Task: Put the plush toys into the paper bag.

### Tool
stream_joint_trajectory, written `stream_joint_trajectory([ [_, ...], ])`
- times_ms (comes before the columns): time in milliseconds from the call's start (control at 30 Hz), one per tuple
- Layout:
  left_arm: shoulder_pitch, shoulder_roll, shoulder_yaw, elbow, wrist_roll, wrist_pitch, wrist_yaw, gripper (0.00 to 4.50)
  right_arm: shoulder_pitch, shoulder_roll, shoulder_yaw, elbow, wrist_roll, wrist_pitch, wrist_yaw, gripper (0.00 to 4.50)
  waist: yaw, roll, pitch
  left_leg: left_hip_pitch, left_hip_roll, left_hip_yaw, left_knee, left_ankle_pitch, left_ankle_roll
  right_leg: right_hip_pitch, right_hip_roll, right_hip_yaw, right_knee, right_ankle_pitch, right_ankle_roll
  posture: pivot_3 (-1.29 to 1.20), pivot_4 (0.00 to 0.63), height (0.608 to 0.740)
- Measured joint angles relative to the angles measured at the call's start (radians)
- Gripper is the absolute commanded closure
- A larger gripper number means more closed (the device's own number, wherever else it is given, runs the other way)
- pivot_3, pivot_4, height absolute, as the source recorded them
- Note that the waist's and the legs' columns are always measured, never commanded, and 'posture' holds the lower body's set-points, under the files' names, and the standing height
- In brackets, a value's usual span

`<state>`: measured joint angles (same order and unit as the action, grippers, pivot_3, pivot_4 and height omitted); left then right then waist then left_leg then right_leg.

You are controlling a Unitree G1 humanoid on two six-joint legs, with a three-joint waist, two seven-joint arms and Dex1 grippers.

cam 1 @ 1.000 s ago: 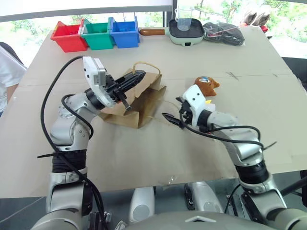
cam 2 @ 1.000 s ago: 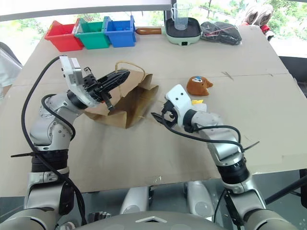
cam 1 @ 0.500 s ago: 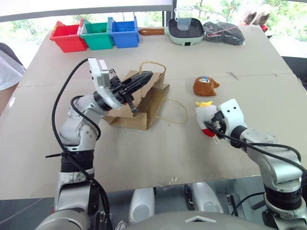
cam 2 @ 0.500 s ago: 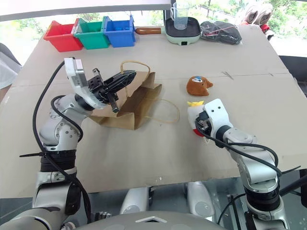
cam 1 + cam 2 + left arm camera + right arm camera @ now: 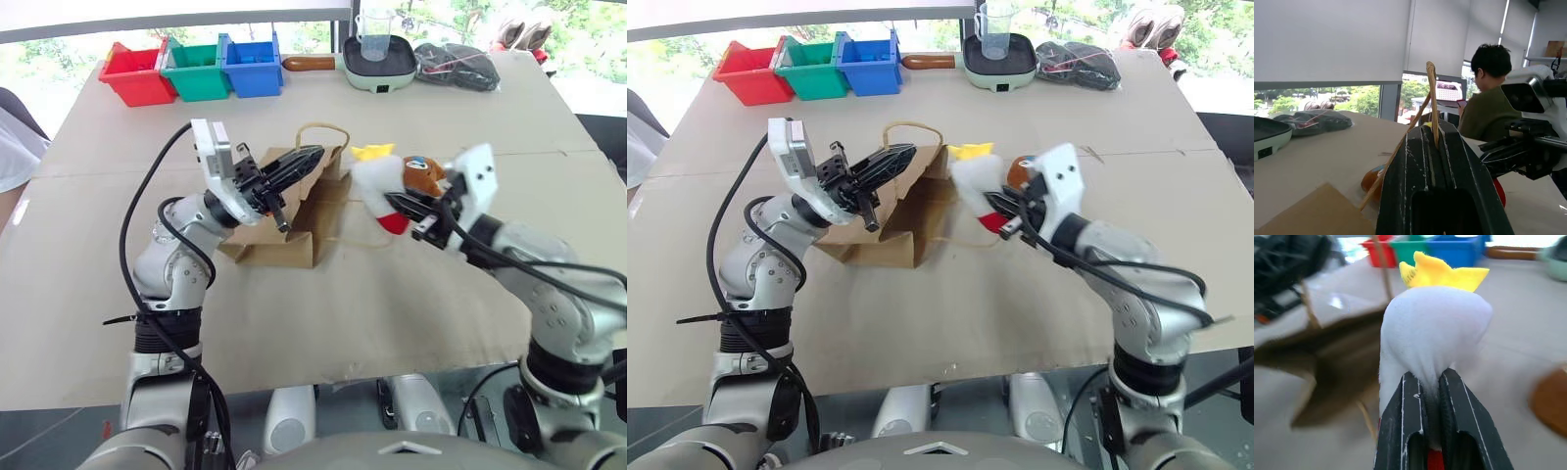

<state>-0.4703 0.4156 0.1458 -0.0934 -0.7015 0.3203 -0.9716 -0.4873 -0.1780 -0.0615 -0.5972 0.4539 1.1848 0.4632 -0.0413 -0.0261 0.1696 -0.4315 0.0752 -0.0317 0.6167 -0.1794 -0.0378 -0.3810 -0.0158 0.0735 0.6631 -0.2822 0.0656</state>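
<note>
The right gripper (image 5: 404, 205) pinches the elongated white plush toy with a red end and yellow tuft (image 5: 377, 184), holding it in the air just right of the plain brown kraft paper bag (image 5: 289, 220), its black fingers (image 5: 1413, 421) squeezed tight on the soft fabric. The left gripper (image 5: 312, 157), jaws closed, clamps one twisted paper loop handle (image 5: 1432, 100) of the bag and holds it raised, so that the bag's mouth faces right toward the lifted toy. The bag's other loop handle (image 5: 361, 235) trails on the table on its right side. The round brown plush toy with a blue and white patch (image 5: 424, 174) sits on the beige cardboard-covered table (image 5: 294, 323) right of the bag, partly hidden behind the white toy and the right arm. At the table's far edge stand a red plastic bin (image 5: 140, 70), a green plastic bin (image 5: 199, 67) and a blue plastic bin (image 5: 254, 65) in a row, with a pale green electric skillet (image 5: 377, 62) bearing a clear measuring cup (image 5: 375, 35) and a black bundle (image 5: 456, 67) to their right. A person in a green top (image 5: 1488, 105) sits in the background of the left wrist view.
</note>
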Motion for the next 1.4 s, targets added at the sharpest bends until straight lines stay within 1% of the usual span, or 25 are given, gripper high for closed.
stream_joint_trajectory([
  [100, -0.01, -0.031, -0.009, -0.01, -0.001, 0.0, 0.02, 4.5, -0.091, 0.073, 0.049, 0.186, -0.001, 0.044, -0.042, 4.47, 0.0, 0.0, 0.0, 0.0, 0.0, 0.0, 0.0, 0.0, 0.0, 0.0, 0.0, 0.0, 0.0, 0.0, 0.0, 0.0, 0.15, 0.74],
  [200, -0.011, -0.037, -0.016, -0.026, -0.002, 0.0, 0.039, 4.5, -0.104, 0.088, 0.121, 0.317, -0.002, 0.059, -0.049, 4.47, 0.005, 0.0, 0.0, -0.001, -0.001, 0.0, -0.001, 0.0, 0.0, 0.0, -0.001, 0.0, -0.001, 0.0, 0.0, 0.0, 0.15, 0.74],
  [367, 0.009, -0.05, -0.034, -0.054, 0.0, -0.002, 0.046, 4.5, -0.138, 0.132, 0.132, 0.423, 0.024, 0.062, -0.032, 4.47, 0.001, 0.0, 0.0, -0.001, -0.001, 0.0, -0.001, 0.0, 0.0, 0.0, 0.0, 0.0, 0.0, 0.0, 0.0, 0.0, 0.15, 0.74],
  [433, 0.031, -0.053, -0.049, -0.068, 0.002, -0.002, 0.041, 4.5, -0.175, 0.153, 0.139, 0.479, 0.032, 0.047, -0.019, 4.47, -0.003, 0.0, 0.0, 0.0, 0.0, 0.0, -0.001, 0.0, 0.0, 0.0, 0.0, 0.0, 0.0, 0.0, 0.0, 0.0, 0.15, 0.74],
  [533, 0.063, -0.056, -0.061, -0.092, -0.001, 0.0, 0.041, 4.5, -0.255, 0.194, 0.133, 0.627, 0.03, -0.022, -0.006, 4.47, -0.004, 0.001, 0.0, 0.0, 0.0, 0.0, -0.001, 0.0, 0.0, -0.001, 0.0, 0.0, 0.0, 0.0, 0.0, 0.0, 0.15, 0.74],
  [567, 0.069, -0.059, -0.07, -0.099, -0.003, 0.0, 0.043, 4.5, -0.28, 0.207, 0.13, 0.682, 0.025, -0.057, -0.003, 3.81, -0.002, 0.001, 0.0, 0.0, 0.0, 0.0, -0.001, 0.0, 0.0, -0.001, 0.0, 0.0, 0.0, 0.0, 0.0, 0.0, 0.15, 0.74],
  [600, 0.075, -0.06, -0.063, -0.104, -0.007, 0.0, 0.049, 4.5, -0.298, 0.216, 0.13, 0.735, 0.02, -0.096, 0.01, 3.5, -0.001, 0.0, 0.0, 0.0, 0.0, 0.0, -0.001, 0.0, 0.0, 0.0, 0.0, 0.0, 0.0, 0.0, 0.0, 0.0, 0.15, 0.74],
  [667, 0.092, -0.06, -0.057, -0.115, -0.009, 0.001, 0.059, 4.5, -0.309, 0.232, 0.129, 0.812, 0.02, -0.149, 0.037, 2.48, 0.003, 0.001, 0.0, -0.001, -0.001, 0.0, -0.001, 0.0, 0.0, 0.0, 0.0, 0.0, -0.001, 0.0, 0.0, 0.0, 0.15, 0.74],
  [700, 0.095, -0.06, -0.057, -0.115, -0.009, 0.002, 0.062, 4.5, -0.308, 0.234, 0.13, 0.83, 0.02, -0.158, 0.041, 1.88, 0.004, 0.001, 0.001, -0.002, -0.001, 0.0, -0.001, 0.0, 0.0, -0.001, 0.0, -0.001, -0.001, 0.0, 0.0, 0.0, 0.15, 0.74],
  [767, 0.098, -0.058, -0.047, -0.115, -0.01, 0.001, 0.07, 4.5, -0.282, 0.22, 0.133, 0.81, 0.027, -0.163, 0.056, 0.9, 0.005, 0.001, 0.001, -0.002, -0.001, 0.0, -0.001, 0.0, 0.0, -0.001, 0.0, -0.001, -0.001, 0.0, 0.0, 0.0, 0.15, 0.74],
  [800, 0.099, -0.057, -0.042, -0.115, -0.011, 0.001, 0.072, 4.5, -0.278, 0.217, 0.133, 0.806, 0.029, -0.163, 0.057, 0.65, 0.005, 0.001, 0.001, -0.001, -0.001, 0.0, -0.001, 0.0, 0.0, -0.001, 0.0, -0.001, -0.001, 0.0, 0.0, 0.0, 0.15, 0.74],
  [900, 0.116, -0.034, -0.007, -0.114, -0.009, -0.003, 0.079, 4.5, -0.196, 0.121, 0.139, 0.657, 0.045, -0.137, 0.074, 0.65, 0.006, 0.001, 0.001, -0.001, -0.001, 0.0, -0.002, 0.0, 0.0, -0.001, -0.001, -0.001, -0.001, 0.0, 0.0, 0.0, 0.15, 0.74],
  [1000, 0.134, -0.011, 0.019, -0.109, -0.004, -0.013, 0.082, 4.5, -0.097, -0.058, 0.14, 0.432, 0.048, -0.128, 0.1, 0.65, 0.008, 0.002, 0.001, -0.001, -0.001, 0.0, -0.002, 0.0, 0.0, -0.001, -0.001, -0.001, -0.002, 0.0, 0.0, 0.0, 0.15, 0.74],
  [1133, 0.133, -0.008, 0.032, -0.093, 0.011, -0.029, 0.085, 4.5, -0.057, -0.179, 0.091, 0.286, 0.065, -0.137, 0.118, 0.65, -0.003, 0.002, 0.001, 0.0, 0.0, 0.0, -0.002, 0.0, 0.0, -0.001, 0.0, 0.0, -0.001, 0.0, 0.0, 0.0, 0.15, 0.74],
  [1200, 0.133, -0.008, 0.033, -0.09, 0.014, -0.035, 0.088, 4.5, -0.061, -0.207, 0.061, 0.288, 0.048, -0.169, 0.097, 0.65, -0.002, 0.002, 0.001, 0.0, 0.0, 0.0, -0.002, 0.0, 0.0, -0.001, 0.0, 0.0, -0.001, 0.0, 0.0, 0.0, 0.15, 0.74],
  [1267, 0.127, -0.009, 0.033, -0.087, 0.015, -0.043, 0.096, 4.5, -0.097, -0.252, 0.078, 0.367, -0.03, -0.232, 0.064, 0.65, -0.001, 0.002, 0.001, 0.0, -0.001, 0.0, -0.001, 0.0, 0.0, -0.001, 0.0, 0.001, -0.001, 0.0, 0.0, 0.0, 0.15, 0.74],
  [1333, 0.118, -0.01, 0.034, -0.084, 0.017, -0.044, 0.101, 4.5, -0.141, -0.283, 0.107, 0.483, -0.118, -0.293, 0.029, 0.65, 0.0, 0.002, 0.001, 0.0, -0.001, 0.001, -0.001, 0.0, 0.0, -0.001, -0.001, 0.001, -0.002, 0.0, 0.0, 0.0, 0.15, 0.74],
  [1400, 0.115, -0.01, 0.035, -0.08, 0.019, -0.046, 0.103, 4.5, -0.191, -0.285, 0.142, 0.622, -0.186, -0.343, 0.005, 0.65, 0.0, 0.002, 0.001, 0.0, -0.001, 0.001, -0.001, 0.0, 0.0, -0.001, -0.001, 0.001, -0.002, 0.0, 0.0, 0.0, 0.15, 0.74],
])
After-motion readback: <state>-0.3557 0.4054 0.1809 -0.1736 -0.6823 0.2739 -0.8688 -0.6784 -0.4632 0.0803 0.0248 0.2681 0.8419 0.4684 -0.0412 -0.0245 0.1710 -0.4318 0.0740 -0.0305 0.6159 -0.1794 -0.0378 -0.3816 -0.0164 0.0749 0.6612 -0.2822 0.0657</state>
